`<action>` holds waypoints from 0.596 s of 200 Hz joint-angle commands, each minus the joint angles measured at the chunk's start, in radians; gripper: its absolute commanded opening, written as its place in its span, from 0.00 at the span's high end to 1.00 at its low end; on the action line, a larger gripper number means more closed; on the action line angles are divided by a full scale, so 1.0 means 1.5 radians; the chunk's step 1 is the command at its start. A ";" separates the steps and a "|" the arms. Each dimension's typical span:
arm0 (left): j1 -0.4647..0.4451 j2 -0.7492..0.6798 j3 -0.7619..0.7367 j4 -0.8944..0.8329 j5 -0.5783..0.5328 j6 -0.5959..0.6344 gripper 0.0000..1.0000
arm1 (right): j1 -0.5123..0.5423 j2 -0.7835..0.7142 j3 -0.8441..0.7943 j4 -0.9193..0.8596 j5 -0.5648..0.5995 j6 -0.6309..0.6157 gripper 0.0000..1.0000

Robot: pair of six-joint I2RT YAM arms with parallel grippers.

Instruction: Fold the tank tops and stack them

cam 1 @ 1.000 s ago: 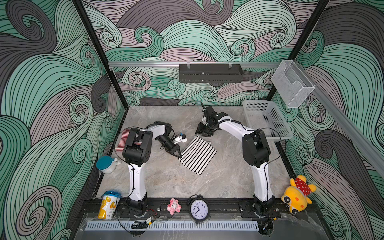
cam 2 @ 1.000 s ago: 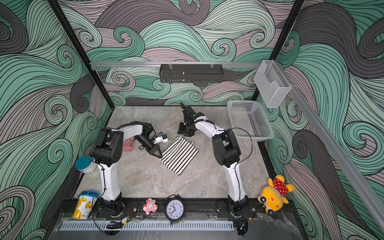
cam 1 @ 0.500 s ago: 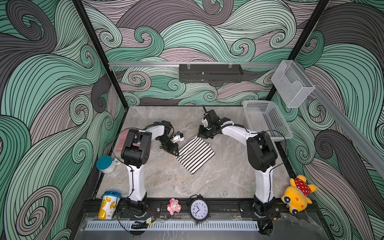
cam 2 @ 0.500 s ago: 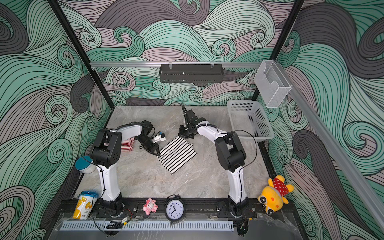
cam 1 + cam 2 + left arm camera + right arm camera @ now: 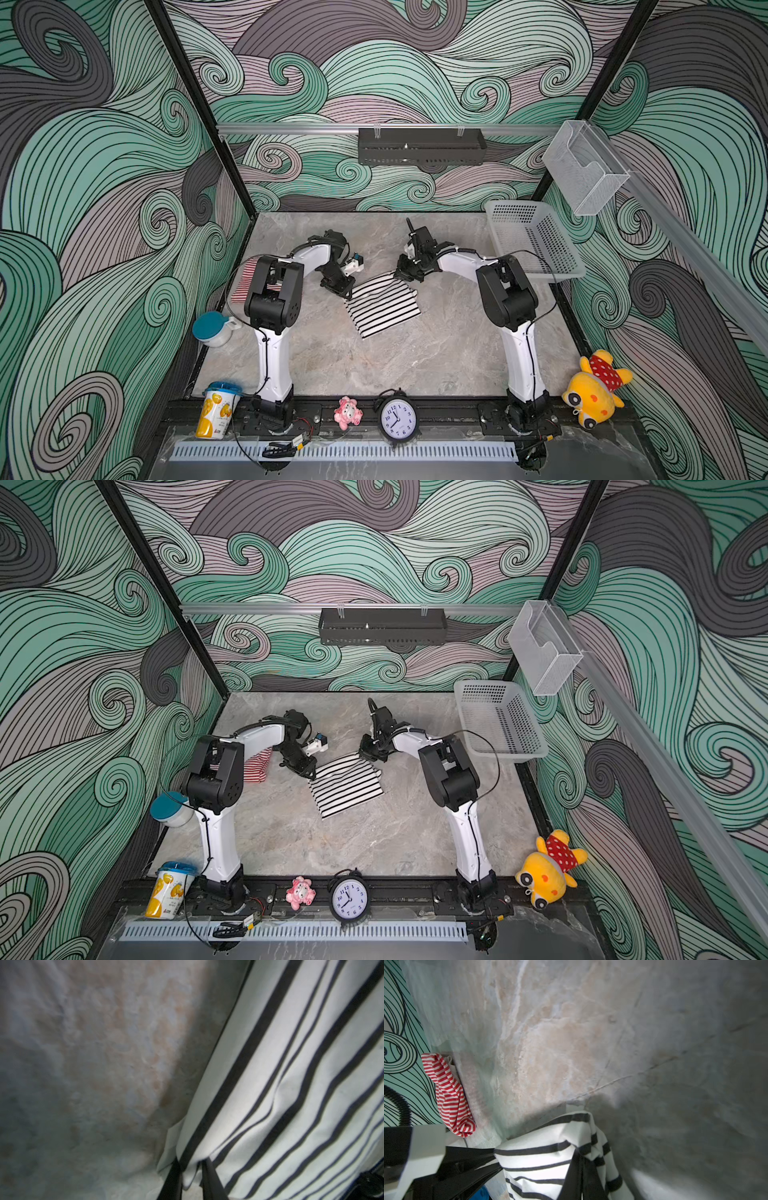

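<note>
The black-and-white tank top [image 5: 382, 305] [image 5: 347, 785] lies folded mid-table in both top views. My left gripper [image 5: 347, 293] [image 5: 311, 773] is at its left far corner. In the left wrist view that corner [image 5: 270, 1084] hangs between the two dark fingers [image 5: 172, 1182], which are opening. My right gripper [image 5: 405, 276] [image 5: 368, 756] [image 5: 582, 1172] is shut on the top's far right corner [image 5: 542, 1153], and the cloth bunches around the closed jaws. The red-and-white tank top [image 5: 245, 282] [image 5: 257, 766] [image 5: 450, 1097] lies crumpled at the left wall, partly hidden behind the left arm.
A white perforated basket [image 5: 552, 274] sits at the back right. A teal-lidded cup [image 5: 212, 328] stands by the left wall. Along the front edge are a yellow can [image 5: 218, 409], a pink toy [image 5: 348, 411], a clock [image 5: 398, 419] and a yellow plush [image 5: 594, 390].
The right gripper came down onto the striped top's far corner and closed on it. The folded top turned and slid slightly left and back. The left gripper shifted a little farther back.
</note>
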 commanded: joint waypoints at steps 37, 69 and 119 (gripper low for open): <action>-0.003 0.112 0.154 -0.040 -0.156 -0.008 0.79 | -0.001 -0.054 -0.106 0.114 -0.034 0.055 0.88; -0.004 0.103 0.194 -0.057 -0.162 -0.017 0.75 | 0.007 -0.145 -0.182 0.144 -0.028 0.059 0.76; -0.007 -0.035 0.133 -0.051 -0.119 -0.038 0.44 | 0.050 -0.248 -0.283 0.169 0.004 0.068 0.68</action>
